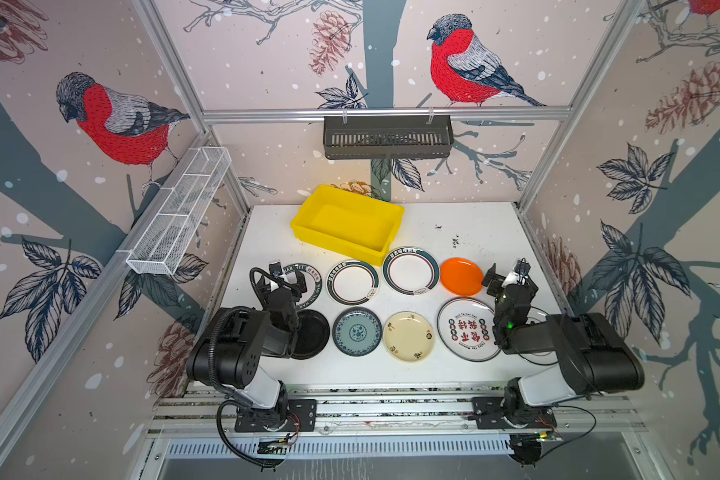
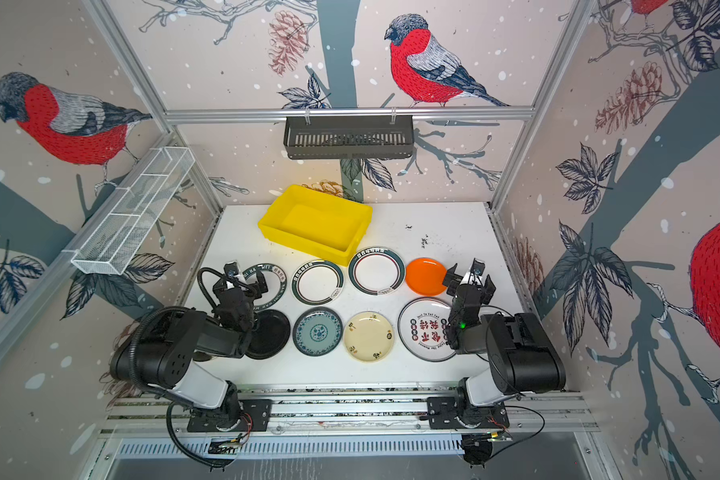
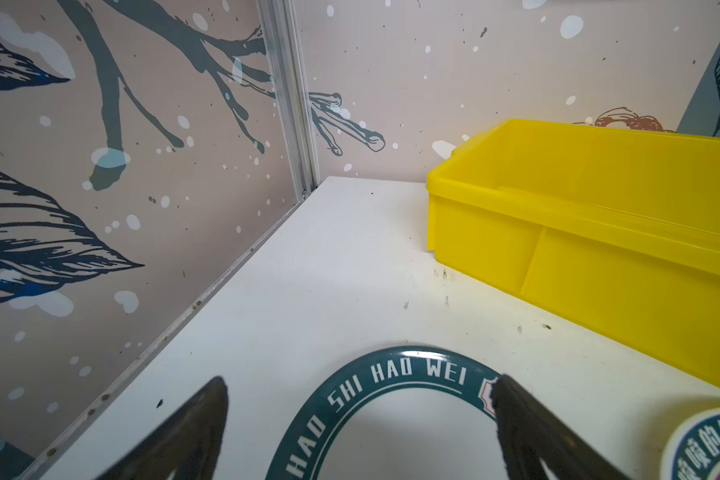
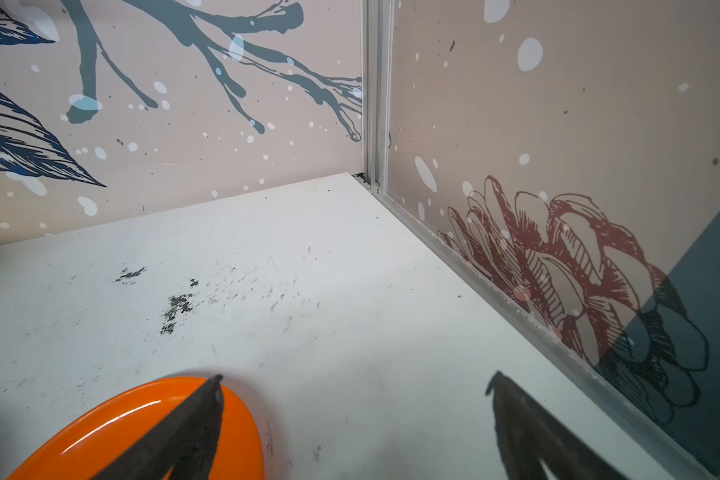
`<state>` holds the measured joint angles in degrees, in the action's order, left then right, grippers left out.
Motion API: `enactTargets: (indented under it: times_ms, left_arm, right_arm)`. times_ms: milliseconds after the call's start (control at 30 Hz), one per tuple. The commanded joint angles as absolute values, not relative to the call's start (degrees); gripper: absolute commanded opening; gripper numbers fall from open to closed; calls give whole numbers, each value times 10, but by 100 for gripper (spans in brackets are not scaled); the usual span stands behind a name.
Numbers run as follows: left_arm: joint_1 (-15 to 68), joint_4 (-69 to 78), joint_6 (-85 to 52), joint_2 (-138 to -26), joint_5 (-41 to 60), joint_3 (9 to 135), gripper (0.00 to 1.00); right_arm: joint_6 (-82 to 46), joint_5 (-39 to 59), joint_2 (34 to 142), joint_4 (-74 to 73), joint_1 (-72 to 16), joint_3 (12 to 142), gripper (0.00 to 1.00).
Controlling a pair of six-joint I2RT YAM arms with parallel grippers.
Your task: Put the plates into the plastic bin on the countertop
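First pick pending: yellow bin (image 1: 341, 248) empty at the far edge of the table (image 1: 454, 224), plates (image 1: 409, 336) in two rows nearer the front. Both open, holding nothing: left hand (image 3: 360, 381) above the lettered plate (image 3: 391, 370), right hand (image 4: 357, 376) above the table just right of the orange plate (image 4: 121, 419). Next, I judge: lower, pinch a rim

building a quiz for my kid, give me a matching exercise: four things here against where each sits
Things
1 yellow bin
2 orange plate
3 black plate
4 cream plate

Places
a partly under the left arm
b back of the table, empty
c right end of the back row
d front row, between two plates

Pairs: 1-b, 2-c, 3-a, 4-d
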<state>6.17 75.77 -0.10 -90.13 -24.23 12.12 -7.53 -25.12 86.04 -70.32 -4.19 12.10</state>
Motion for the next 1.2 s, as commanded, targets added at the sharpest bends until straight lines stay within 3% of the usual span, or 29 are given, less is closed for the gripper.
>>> enactTargets:
  times_ms: [0,1033,1167]
  left_arm:
    - [62,792,-2,-901,-243,121,98]
    - [51,796,-8,-875,-225,107,97]
    - [91,619,-9,-773,-298,152,97]
  right_arm:
    - [-74,-250,861,-711,-42,123,100]
    - [-50,-266,839,-733,-65,106,100]
    - [22,-299,793,-799,-113,71,100]
